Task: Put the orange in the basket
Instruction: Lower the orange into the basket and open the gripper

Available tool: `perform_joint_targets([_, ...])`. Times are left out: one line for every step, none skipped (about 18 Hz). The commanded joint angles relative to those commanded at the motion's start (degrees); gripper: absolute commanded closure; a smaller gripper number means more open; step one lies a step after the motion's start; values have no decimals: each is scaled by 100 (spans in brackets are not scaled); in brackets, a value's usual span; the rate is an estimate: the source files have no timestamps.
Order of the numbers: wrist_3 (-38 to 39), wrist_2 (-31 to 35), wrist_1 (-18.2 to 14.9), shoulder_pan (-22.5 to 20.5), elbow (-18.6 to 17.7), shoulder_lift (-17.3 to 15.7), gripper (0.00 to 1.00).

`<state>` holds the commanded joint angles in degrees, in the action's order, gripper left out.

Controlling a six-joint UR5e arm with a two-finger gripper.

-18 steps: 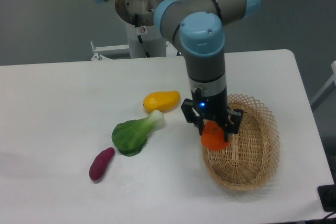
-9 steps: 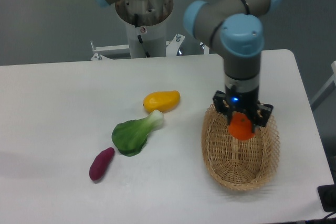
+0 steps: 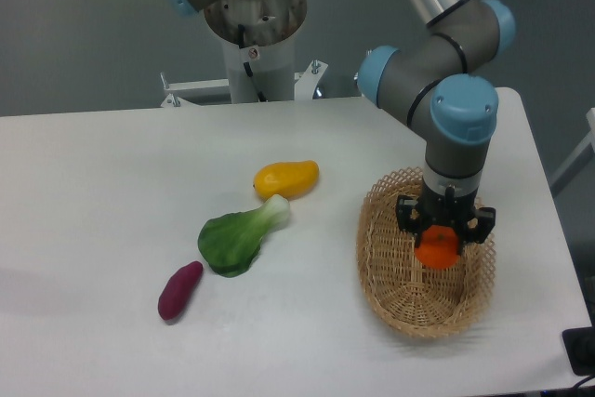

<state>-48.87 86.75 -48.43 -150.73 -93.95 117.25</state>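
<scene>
The orange [image 3: 437,247] is a small round orange-red fruit held between the fingers of my gripper [image 3: 441,237]. The gripper is shut on it and hangs at the oval tan wicker basket [image 3: 386,299] at the right of the table, over its right half. I cannot tell whether the orange touches the basket floor.
A yellow mango-shaped fruit [image 3: 286,178], a green leafy vegetable [image 3: 236,237] and a purple sweet potato [image 3: 179,289] lie left of the basket. The arm's base column [image 3: 253,34] stands at the back. The table's right edge is close to the basket.
The gripper has carried the orange from the basket's left rim rightward over the basket and lowered it towards it.
</scene>
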Motion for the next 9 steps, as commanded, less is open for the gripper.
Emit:
perform_joint_targets([0, 0, 0, 0, -44, -9, 44])
perform_joint_targets([0, -9, 0, 9, -97, -9, 44])
perform_joint_targets([9, -18, -8, 17, -124, -18, 44])
perform_joint_targets([26, -26, -8, 35, -176, -18, 44])
perform_joint_targets([78, 0, -8, 87, -229, 0, 44])
perform_joint_targets([131, 17, 0, 97, -308, 9, 44])
perform_joint_targets([140, 9, 9, 97, -326, 0, 44])
perform_joint_targets([149, 9, 9, 97, -326, 9, 44])
perform_joint_targets([141, 17, 9, 105, -326, 9, 43])
